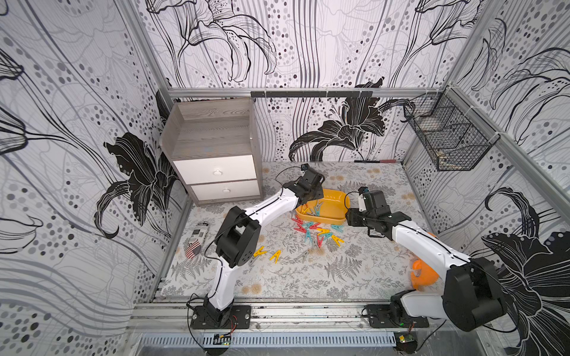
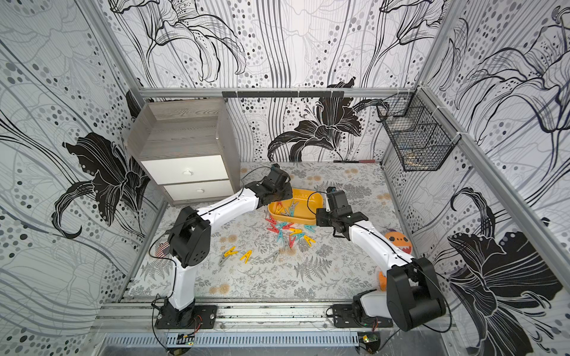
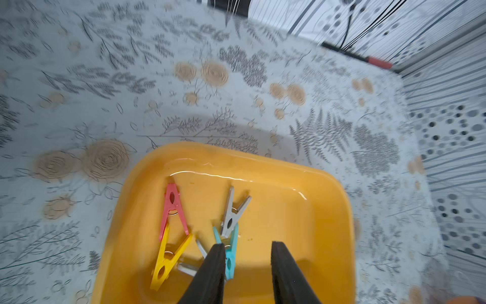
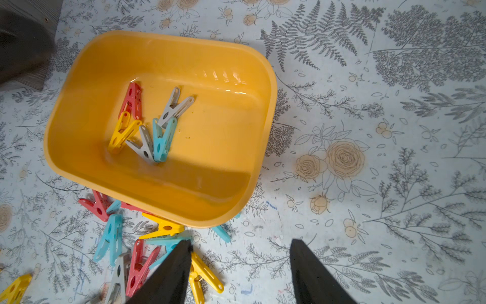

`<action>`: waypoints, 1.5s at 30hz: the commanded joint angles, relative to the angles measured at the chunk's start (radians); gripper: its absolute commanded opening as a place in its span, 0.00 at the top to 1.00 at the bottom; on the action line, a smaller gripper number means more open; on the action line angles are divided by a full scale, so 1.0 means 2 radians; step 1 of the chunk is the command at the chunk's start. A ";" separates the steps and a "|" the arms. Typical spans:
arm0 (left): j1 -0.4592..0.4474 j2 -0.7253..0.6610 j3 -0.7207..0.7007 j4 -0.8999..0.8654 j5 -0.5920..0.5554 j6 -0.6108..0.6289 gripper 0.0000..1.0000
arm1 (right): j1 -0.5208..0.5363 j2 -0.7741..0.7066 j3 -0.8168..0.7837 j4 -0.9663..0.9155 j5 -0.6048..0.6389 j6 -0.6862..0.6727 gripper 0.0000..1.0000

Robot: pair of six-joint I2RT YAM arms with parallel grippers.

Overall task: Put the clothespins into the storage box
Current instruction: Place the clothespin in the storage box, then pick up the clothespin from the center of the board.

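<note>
Jaws wide and empty, the right gripper (image 4: 242, 240) hovers nearest the loose clothespins (image 4: 168, 227), heaped at mixed angles against the storage box (image 4: 223, 136) wall facing the table (image 1: 277, 277) front edge. The left gripper (image 3: 247, 244), parted and empty, hangs over the box.

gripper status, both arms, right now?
left gripper: open, empty, over the storage box.
right gripper: open, empty, next to the loose clothespins outside the box.
</note>
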 commanded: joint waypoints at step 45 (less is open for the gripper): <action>0.122 -0.307 -0.490 -0.079 0.041 0.049 0.58 | 0.004 0.014 -0.003 0.004 -0.009 -0.007 0.36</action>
